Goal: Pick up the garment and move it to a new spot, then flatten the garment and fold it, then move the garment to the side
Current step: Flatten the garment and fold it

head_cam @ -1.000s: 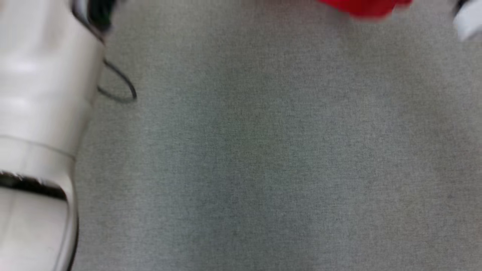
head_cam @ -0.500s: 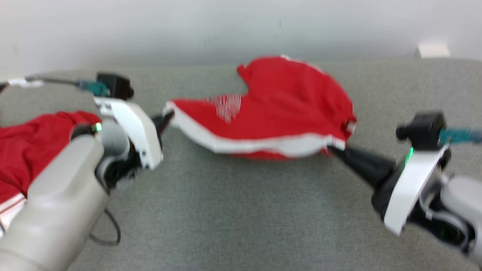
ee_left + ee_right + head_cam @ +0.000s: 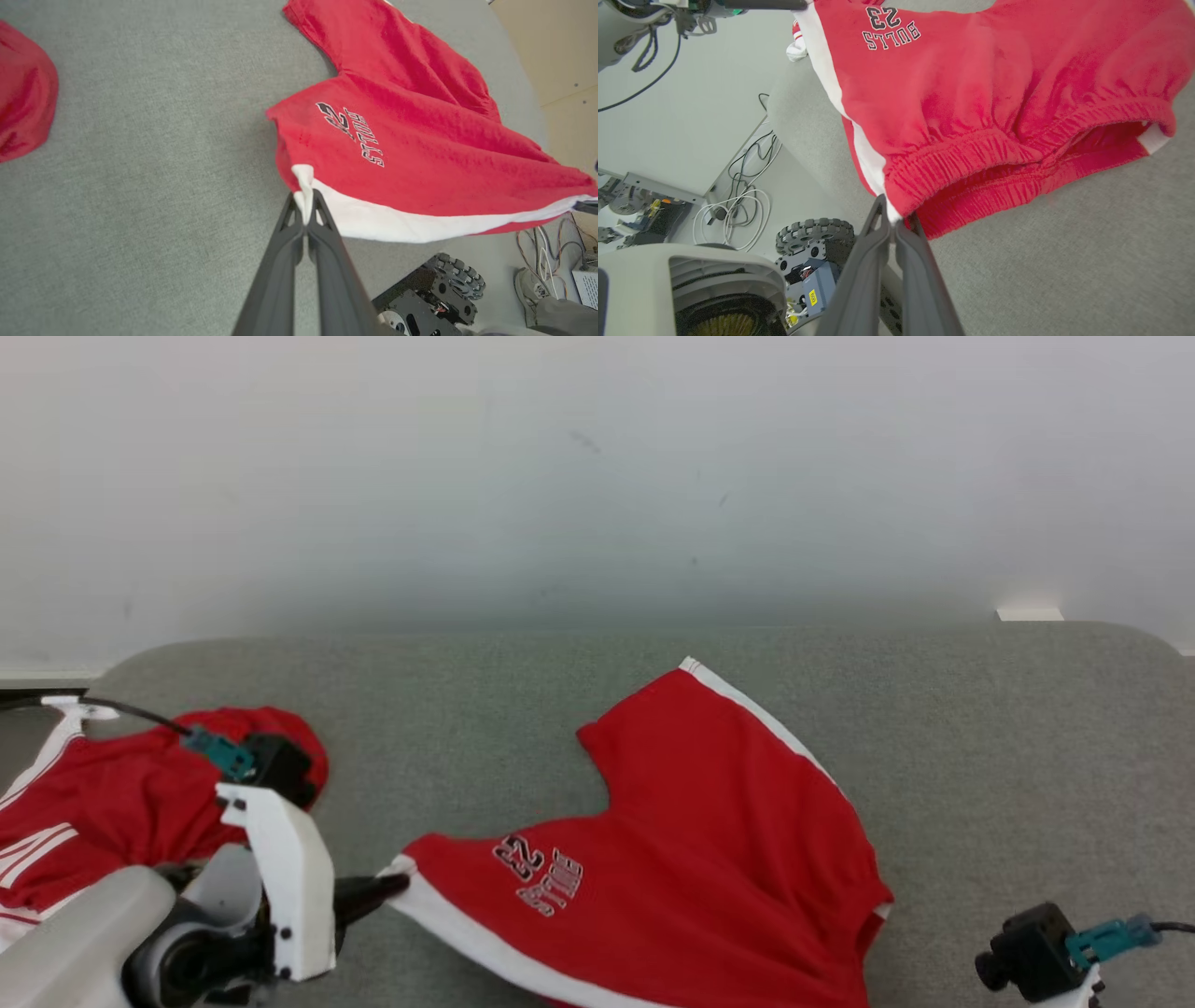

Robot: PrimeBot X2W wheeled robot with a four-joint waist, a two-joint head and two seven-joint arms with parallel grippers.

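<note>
The red Bulls shorts (image 3: 709, 840) are held up over the grey table (image 3: 980, 737), with the white side stripe stretching between both grippers. The left gripper (image 3: 306, 210) is pinching the leg hem corner, and the right gripper (image 3: 892, 217) is pinching the waistband corner. The waistband is facing right, the legs left and away. The left forearm is reaching in from the lower left, its fingers pointing right.

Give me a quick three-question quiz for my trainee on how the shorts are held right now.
1. True or false: the left gripper is shut on the shorts' white stripe.
2. The right gripper pinches the shorts at: A waistband, B leg hem, C print.
3. Fill in: the number printed on the shorts is ___.
Key: 1 true; 2 A; 3 23.
</note>
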